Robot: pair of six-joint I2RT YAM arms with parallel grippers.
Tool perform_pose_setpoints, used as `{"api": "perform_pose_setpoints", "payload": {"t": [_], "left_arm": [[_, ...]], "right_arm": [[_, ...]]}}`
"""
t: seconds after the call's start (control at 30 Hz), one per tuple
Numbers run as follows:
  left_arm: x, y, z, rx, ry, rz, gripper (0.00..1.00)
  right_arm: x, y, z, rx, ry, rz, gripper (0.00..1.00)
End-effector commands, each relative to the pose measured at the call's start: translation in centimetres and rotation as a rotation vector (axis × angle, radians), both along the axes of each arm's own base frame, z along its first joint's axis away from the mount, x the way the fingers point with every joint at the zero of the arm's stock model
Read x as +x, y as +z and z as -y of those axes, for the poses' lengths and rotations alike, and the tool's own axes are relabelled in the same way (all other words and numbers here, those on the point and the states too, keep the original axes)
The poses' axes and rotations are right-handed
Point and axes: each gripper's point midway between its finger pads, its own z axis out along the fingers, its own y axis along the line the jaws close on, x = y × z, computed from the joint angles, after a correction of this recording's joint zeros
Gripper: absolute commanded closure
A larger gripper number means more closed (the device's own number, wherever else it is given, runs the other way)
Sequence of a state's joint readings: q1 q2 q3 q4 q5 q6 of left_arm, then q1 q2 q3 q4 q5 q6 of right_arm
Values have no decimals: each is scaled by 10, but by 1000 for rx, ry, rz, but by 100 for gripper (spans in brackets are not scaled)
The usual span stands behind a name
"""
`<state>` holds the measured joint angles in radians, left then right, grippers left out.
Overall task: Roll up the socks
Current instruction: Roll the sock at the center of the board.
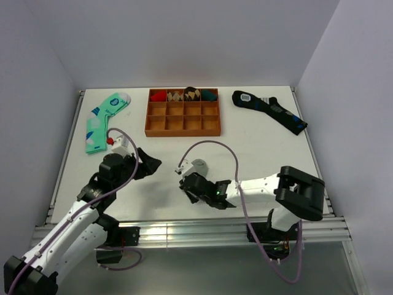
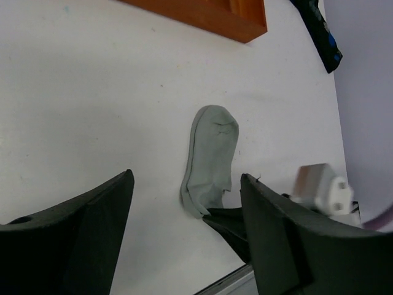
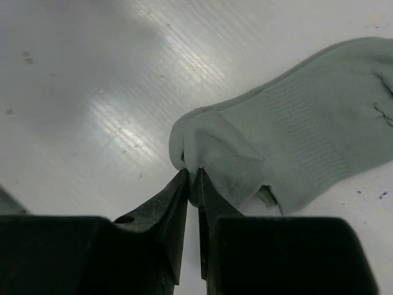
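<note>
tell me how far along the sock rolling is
Barely begun. Done: the right gripper is shut on the near edge of the socks, pinching the knit. In hand: that grip only; the socks lie flat at full length on the table, with no turn rolled yet. The left gripper is open and empty, not touching them. Left: the whole roll, from the pinched end to the toe.

On the white table sits an orange tray, a mint-green sock to its left, a navy sock to its right, light-grey socks in front.
</note>
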<state>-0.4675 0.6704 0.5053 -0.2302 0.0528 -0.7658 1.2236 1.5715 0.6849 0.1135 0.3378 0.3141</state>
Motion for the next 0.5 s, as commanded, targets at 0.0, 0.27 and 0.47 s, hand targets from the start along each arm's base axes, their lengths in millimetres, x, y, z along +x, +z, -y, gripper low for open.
{"api": "perform_pose_setpoints", "payload": {"t": [0.0, 0.27, 0.47], "left_arm": [[1, 3, 16, -125, -24, 84, 26], [-16, 6, 29, -231, -90, 315, 34], [-24, -11, 40, -193, -153, 340, 43]], "right_arm": [[-18, 14, -5, 115, 67, -146, 82], [-30, 4, 4, 164, 110, -440, 83], [-43, -4, 8, 195, 113, -602, 83]]}}
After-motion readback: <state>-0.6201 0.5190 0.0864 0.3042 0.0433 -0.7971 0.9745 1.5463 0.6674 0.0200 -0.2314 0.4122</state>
